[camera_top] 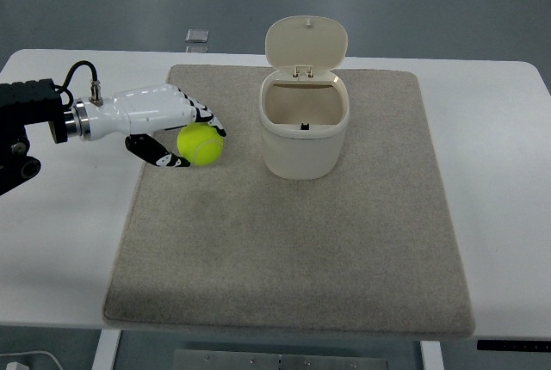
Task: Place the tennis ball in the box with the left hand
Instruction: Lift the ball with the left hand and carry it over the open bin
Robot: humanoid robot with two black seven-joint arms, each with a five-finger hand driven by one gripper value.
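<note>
A yellow-green tennis ball (201,144) is at the mat's left part, low over or on the mat (293,241). My left hand (186,136) reaches in from the left and is shut on the ball, with fingers (203,115) over its top and the thumb (164,157) at its lower left. The cream box (304,151) stands upright to the right of the ball, a short gap away. Its hinged lid (306,41) is flipped up and back, and the inside looks empty. The right arm is out of view.
A grey-beige mat covers the middle of the white table (499,181). A small grey square object (197,36) lies beyond the table's far edge. The left arm's black forearm (26,116) lies over the table's left side.
</note>
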